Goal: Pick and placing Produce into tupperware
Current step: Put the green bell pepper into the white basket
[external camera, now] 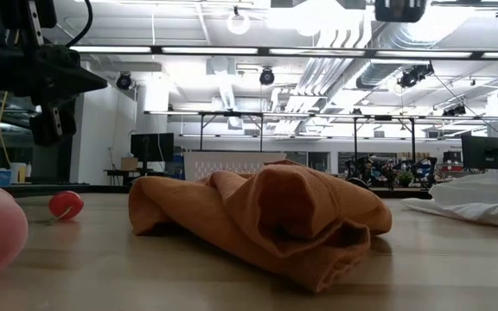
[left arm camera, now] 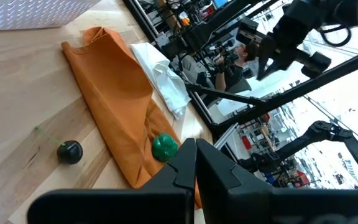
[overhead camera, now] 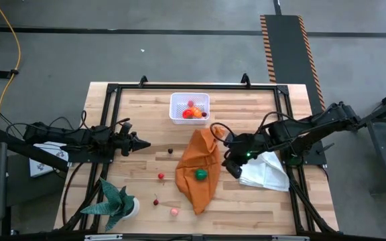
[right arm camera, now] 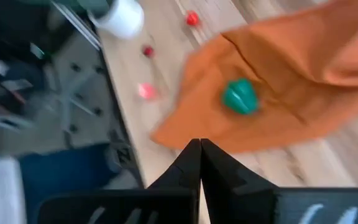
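The white tupperware (overhead camera: pixel 189 108) stands at the far middle of the table with red and orange produce (overhead camera: pixel 191 112) inside. A green piece (overhead camera: pixel 200 175) lies on the crumpled orange cloth (overhead camera: pixel 200 167). A dark cherry (overhead camera: pixel 170 150), two red pieces (overhead camera: pixel 161 176) (overhead camera: pixel 155 201) and a pink one (overhead camera: pixel 174 211) rest on the bare wood. My left gripper (overhead camera: pixel 143 144) is shut at the table's left, pointing level at the cherry (left arm camera: pixel 70 152). My right gripper (overhead camera: pixel 228 161) is shut, raised over the cloth's right edge and slanting down toward the green piece (right arm camera: pixel 239 96).
A green spiky potted plant (overhead camera: pixel 116 204) stands at the near left corner. A white cloth (overhead camera: pixel 267 171) lies right of the orange cloth, under my right arm. A black frame (overhead camera: pixel 193 86) borders the wooden table. Bare wood lies between the tupperware and the loose pieces.
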`<state>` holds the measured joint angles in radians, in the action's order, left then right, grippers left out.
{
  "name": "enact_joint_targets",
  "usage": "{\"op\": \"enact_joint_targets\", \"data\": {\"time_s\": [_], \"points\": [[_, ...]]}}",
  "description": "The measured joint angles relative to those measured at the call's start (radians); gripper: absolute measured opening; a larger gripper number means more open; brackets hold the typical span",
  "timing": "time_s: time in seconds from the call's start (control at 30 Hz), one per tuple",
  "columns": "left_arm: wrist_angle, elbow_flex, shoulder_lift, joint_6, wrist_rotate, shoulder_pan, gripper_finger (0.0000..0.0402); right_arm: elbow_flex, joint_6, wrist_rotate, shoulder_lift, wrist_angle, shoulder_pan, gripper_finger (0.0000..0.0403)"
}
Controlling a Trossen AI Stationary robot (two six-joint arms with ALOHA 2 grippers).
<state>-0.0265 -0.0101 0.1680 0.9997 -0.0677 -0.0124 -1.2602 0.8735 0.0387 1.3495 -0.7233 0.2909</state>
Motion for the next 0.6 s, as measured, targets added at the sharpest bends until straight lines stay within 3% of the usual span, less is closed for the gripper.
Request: {"op": "enact_joint_targets", "data": {"time_s": [0.27,0.47,0.6], "points": [[0.009,0.0,0.0,-0.003,0.045,0.0,0.0001,-0.001,0.037,0.002,0.08,0.186,-0.008,0.0],[0.014,0.0,0.0,0.0,0.075,0.0,0.0001,-0.005,0.089,0.023,0.147,0.212,-0.011,0.0],[0.015,0.0,0.0,-0.005,0.09,0.0,0.0001,-0.102,0.066,-0.033,0.201,0.134,-0.001,0.0]]}}
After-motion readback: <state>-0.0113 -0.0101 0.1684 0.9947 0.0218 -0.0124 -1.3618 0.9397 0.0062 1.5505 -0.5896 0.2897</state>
